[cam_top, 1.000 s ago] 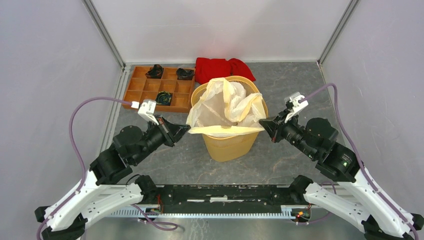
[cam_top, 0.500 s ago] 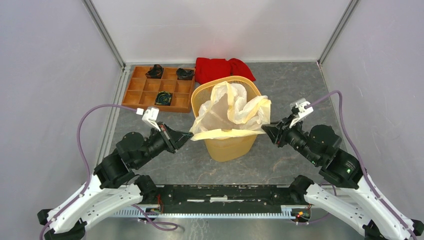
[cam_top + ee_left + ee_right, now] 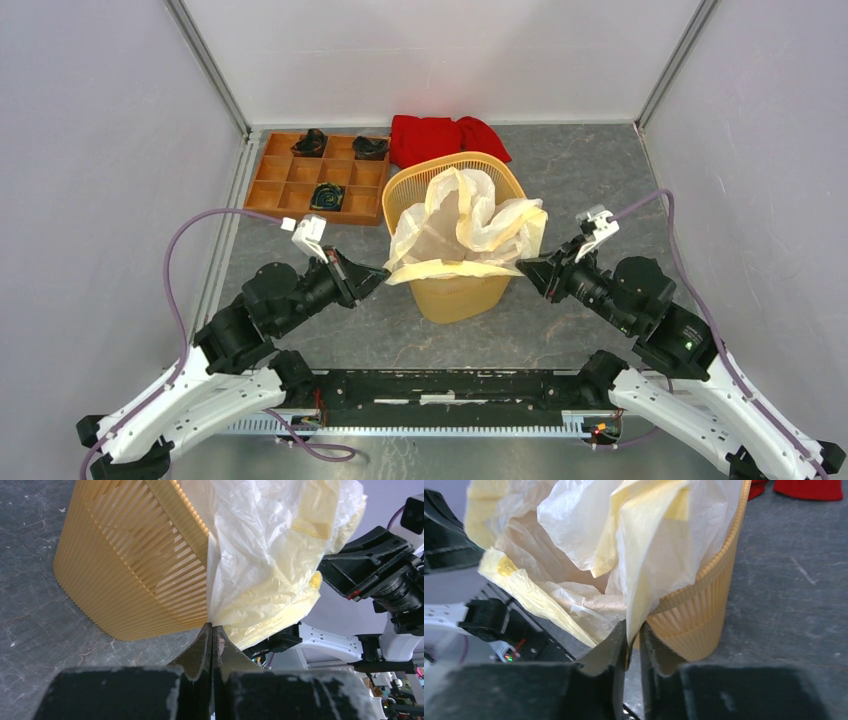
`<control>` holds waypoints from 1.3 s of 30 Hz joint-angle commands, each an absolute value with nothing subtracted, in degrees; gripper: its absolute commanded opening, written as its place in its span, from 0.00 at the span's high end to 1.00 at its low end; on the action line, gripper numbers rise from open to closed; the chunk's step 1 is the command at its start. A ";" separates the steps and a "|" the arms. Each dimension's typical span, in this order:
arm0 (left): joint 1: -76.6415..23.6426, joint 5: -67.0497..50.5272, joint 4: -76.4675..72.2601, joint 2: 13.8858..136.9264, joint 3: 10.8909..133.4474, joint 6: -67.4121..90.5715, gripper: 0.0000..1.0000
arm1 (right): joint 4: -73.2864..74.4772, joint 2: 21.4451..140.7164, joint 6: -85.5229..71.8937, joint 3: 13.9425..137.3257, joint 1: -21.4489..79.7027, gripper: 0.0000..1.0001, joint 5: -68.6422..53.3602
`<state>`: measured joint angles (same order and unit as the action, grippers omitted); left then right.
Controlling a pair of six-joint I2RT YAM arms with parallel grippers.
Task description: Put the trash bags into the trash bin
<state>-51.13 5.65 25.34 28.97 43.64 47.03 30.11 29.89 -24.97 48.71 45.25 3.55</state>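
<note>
Roughly halfway: left gripper (image 3: 378, 274) and right gripper (image 3: 522, 266) pinch the wrinkly cream plastic bag (image 3: 465, 222), bunched in the yellow-orange lattice bin (image 3: 455, 297), not seated.

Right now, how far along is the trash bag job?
Done: the middle of the trash bag sags inside the yellow-orange trash bin. In hand: the left end effector and right end effector pinch its near edge, stretched over the rim. Left: lower that edge in, release.

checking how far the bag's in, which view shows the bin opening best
Top external looks down into the trash bin, the trash bag bunched over its near rim. The left wrist view shows mostly its slatted outer wall, side on; the right also shows its rim and the bag in its opening.
</note>
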 commanded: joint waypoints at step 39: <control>-51.06 2.59 40.17 42.42 73.21 19.04 0.07 | 42.78 39.38 9.66 71.81 45.20 0.18 3.23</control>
